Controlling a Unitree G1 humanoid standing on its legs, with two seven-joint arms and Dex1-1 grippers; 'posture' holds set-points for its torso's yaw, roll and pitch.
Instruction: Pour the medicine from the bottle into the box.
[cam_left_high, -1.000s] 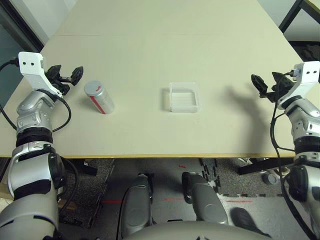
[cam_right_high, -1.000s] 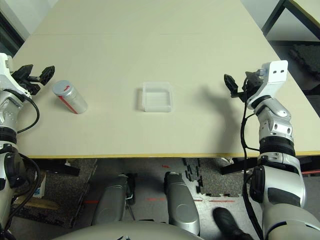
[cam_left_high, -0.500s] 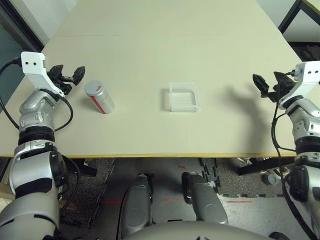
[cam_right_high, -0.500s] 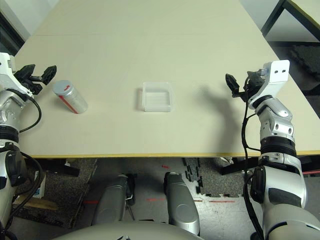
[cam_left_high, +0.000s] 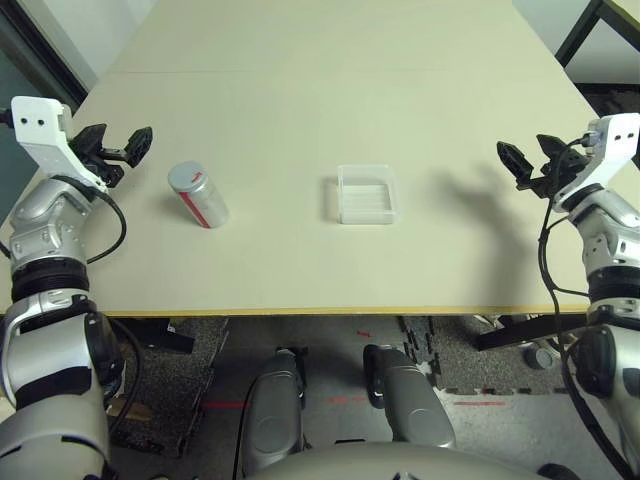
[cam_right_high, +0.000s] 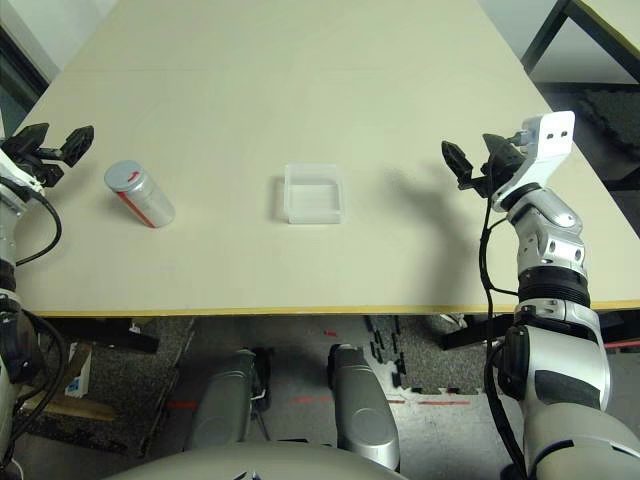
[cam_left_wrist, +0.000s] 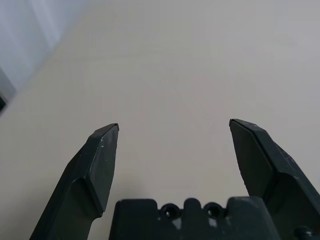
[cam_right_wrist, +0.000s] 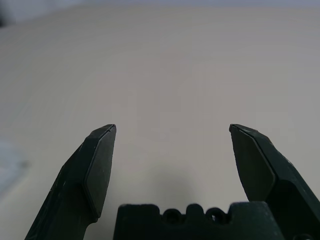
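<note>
The silver-grey bottle (cam_left_high: 197, 194) with a red stripe stands upright on the beige table (cam_left_high: 320, 110) at the left, its grey cap on. The clear shallow box (cam_left_high: 367, 194) sits near the table's middle. No pellet shows in it; the medicine is hidden. My left gripper (cam_left_high: 118, 145) hovers open to the left of the bottle, apart from it, with nothing between its fingers (cam_left_wrist: 97, 165). My right gripper (cam_left_high: 530, 162) hangs open at the far right, well away from the box, its fingers (cam_right_wrist: 97, 167) spread over bare table.
The table's front edge (cam_left_high: 320, 312) runs across just before my body. A dark frame stands beyond the table's back right corner (cam_left_high: 585, 25). Floor mats lie under the table.
My left gripper has drawn back to the left, away from the bottle. My right gripper has shifted slightly up and left. Bottle and box have stayed put.
</note>
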